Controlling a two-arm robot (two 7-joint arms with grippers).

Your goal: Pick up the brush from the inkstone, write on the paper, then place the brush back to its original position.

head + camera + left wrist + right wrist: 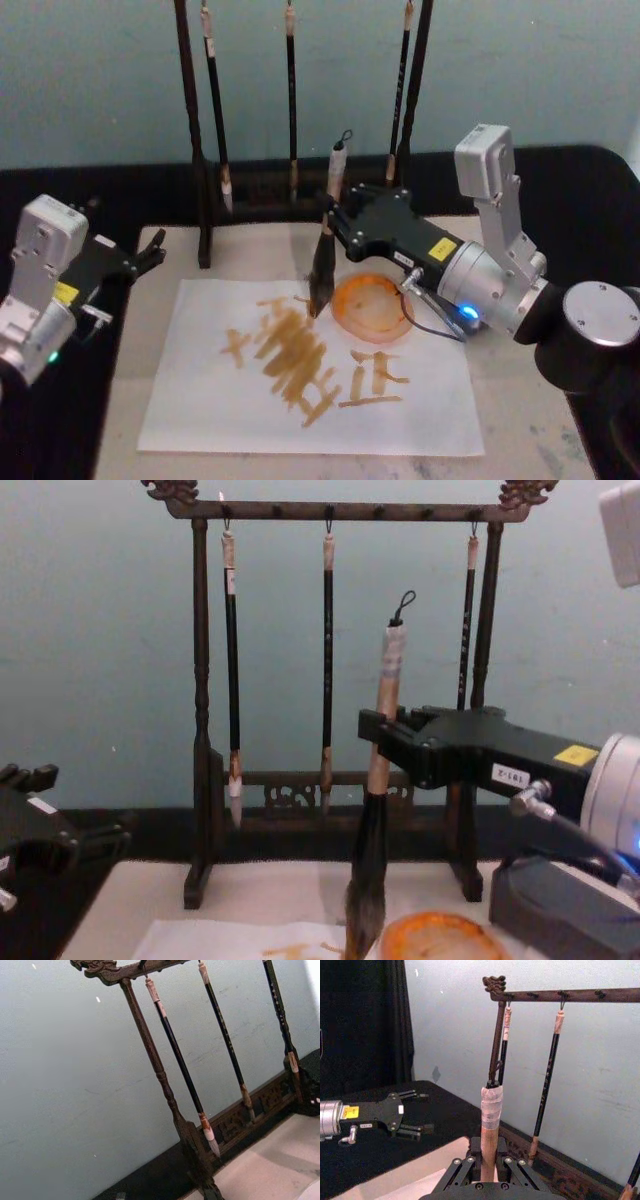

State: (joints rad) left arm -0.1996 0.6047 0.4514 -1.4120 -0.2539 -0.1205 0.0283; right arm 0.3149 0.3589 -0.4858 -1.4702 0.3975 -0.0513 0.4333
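The brush (326, 235) stands nearly upright, its pale handle (491, 1125) clamped in my right gripper (330, 215), which is shut on it. Its dark bushy tip (365, 905) reaches down to the white paper (200, 400), at the upper end of the yellow-orange strokes (292, 355). The inkstone (372, 305), a round orange dish, lies just right of the tip on the paper. In the chest view my right gripper (378, 742) grips the brush (385, 700) midway along the handle. My left gripper (152, 255) rests open at the table's left edge, away from the paper.
A dark wooden rack (200, 730) stands behind the paper with three thin black-handled brushes (328, 660) hanging from it. Under the paper lies a beige mat (530, 400) bordered by black cloth. A black box (560, 910) sits low at the right.
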